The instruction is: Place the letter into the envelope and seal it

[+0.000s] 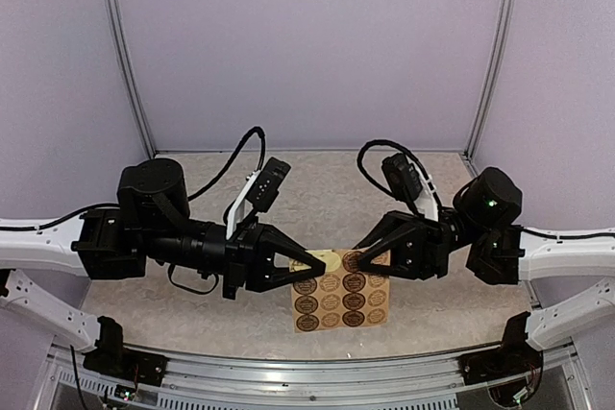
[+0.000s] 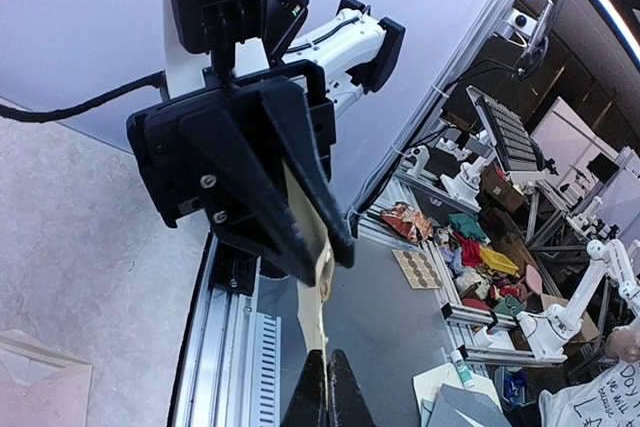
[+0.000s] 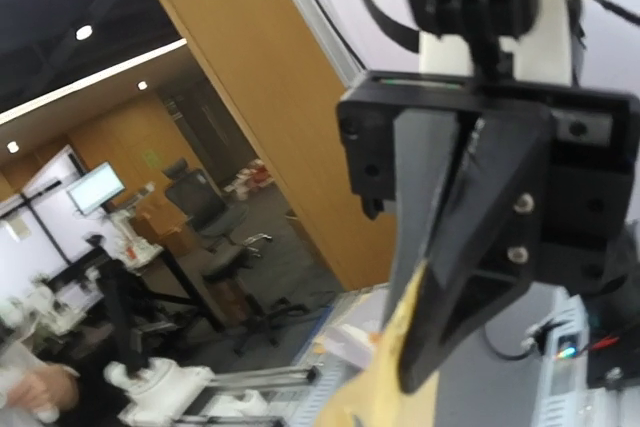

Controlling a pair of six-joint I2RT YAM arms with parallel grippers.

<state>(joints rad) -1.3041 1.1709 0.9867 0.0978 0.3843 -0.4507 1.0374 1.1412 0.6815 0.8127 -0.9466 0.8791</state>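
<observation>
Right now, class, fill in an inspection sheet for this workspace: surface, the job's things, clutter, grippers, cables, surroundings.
Surface: beige speckled table.
Job's things: sticker sheet held in the air between both grippers; letter not seen on its own.
Clutter: nothing seen.
Grippers: left gripper shut on the sticker sheet; right gripper slightly open at it from the opposite side.
Cables: a black cable loops above the left arm, and another loops above the right.
Surroundings: pale lilac walls, metal corner posts.
</observation>
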